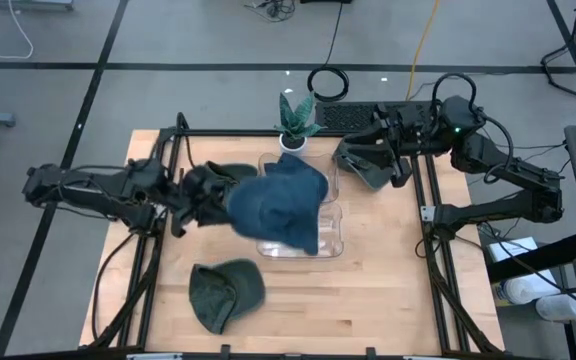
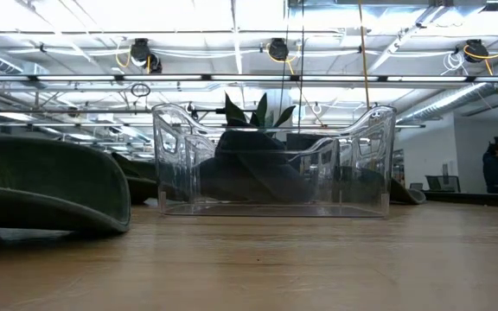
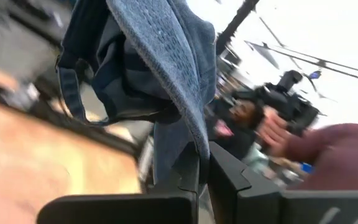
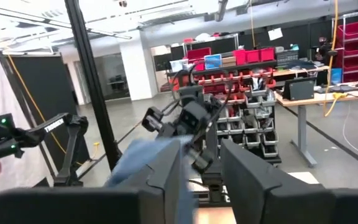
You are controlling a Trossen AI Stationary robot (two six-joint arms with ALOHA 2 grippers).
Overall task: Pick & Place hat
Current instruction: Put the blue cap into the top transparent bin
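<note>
At frame centre the blue hat (image 1: 280, 205) drapes diagonally toward the lower right over the clear bin (image 1: 333, 245), clamped by the left gripper (image 1: 213, 195), while the right gripper (image 1: 368, 165), upper right, has fingers apart.

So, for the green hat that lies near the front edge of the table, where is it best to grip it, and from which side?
Probably at the brim of the green hat, coming straight down from above. It lies flat and alone on the table, and its thin brim edge should fit between the fingers, while the rounded crown seems too wide and soft.
</note>
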